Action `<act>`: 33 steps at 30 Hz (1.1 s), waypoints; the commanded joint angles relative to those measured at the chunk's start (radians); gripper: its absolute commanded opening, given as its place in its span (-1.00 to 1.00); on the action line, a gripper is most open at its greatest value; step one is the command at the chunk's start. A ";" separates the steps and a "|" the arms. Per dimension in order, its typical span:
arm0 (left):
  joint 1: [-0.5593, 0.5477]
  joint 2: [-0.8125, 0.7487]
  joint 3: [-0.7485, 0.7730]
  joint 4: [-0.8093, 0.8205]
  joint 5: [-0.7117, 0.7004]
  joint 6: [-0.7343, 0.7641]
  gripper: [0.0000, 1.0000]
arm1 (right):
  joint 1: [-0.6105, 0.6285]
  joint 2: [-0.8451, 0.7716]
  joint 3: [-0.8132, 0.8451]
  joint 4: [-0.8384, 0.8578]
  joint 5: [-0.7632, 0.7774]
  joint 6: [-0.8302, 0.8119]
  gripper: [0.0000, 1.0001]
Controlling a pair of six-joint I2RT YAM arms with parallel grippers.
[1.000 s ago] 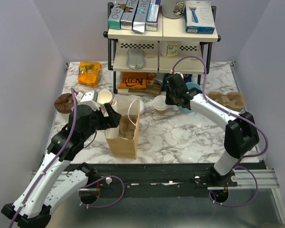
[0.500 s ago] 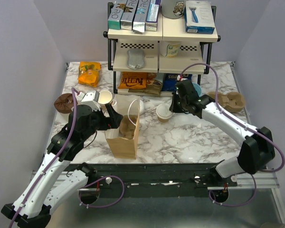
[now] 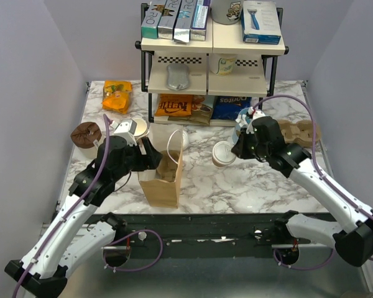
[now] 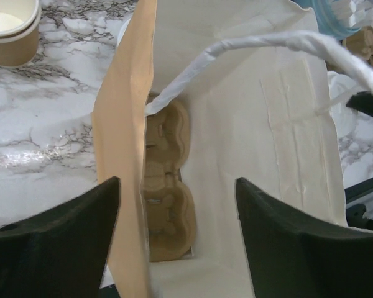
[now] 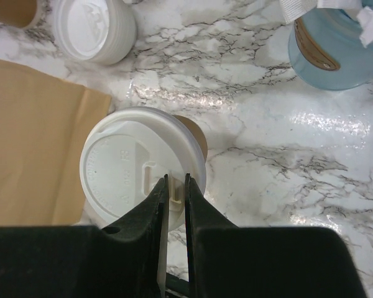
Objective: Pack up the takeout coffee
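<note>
The takeout coffee (image 3: 223,153) is a tan paper cup with a white lid (image 5: 142,166), hanging just right of the brown paper bag (image 3: 161,179). My right gripper (image 5: 175,185) is shut on the lid's near rim, and the cup's body shows only as a brown sliver. The bag stands open with a moulded cup carrier (image 4: 168,197) at its bottom. My left gripper (image 4: 177,217) is open, its fingers astride the bag's left wall (image 4: 127,155); one finger is outside the bag and one inside.
A lidless tan cup (image 4: 9,31) stands left of the bag. A stack of white lids and a light-blue cup (image 5: 339,46) stand behind the coffee. The stocked shelf rack (image 3: 211,62) lines the back, with pulp carriers (image 3: 301,130) at right.
My right arm has lifted the coffee and carried it slightly toward the table's front, a little farther from the bag's right side. The left gripper stays at the bag's wall.
</note>
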 commanded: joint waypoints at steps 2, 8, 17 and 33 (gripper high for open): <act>-0.002 0.021 -0.015 0.028 -0.009 -0.043 0.12 | -0.005 -0.094 -0.020 -0.096 0.017 0.015 -0.99; -0.011 0.027 -0.001 0.006 -0.068 -0.190 -0.86 | -0.005 -0.188 -0.049 -0.111 0.056 0.040 -0.99; -0.172 0.066 0.001 0.077 -0.256 -0.523 -0.96 | -0.005 -0.254 -0.046 -0.139 0.105 0.015 -0.99; -0.496 0.245 0.208 -0.004 -0.562 -0.446 0.98 | -0.014 -0.311 0.009 -0.219 0.221 -0.024 -0.99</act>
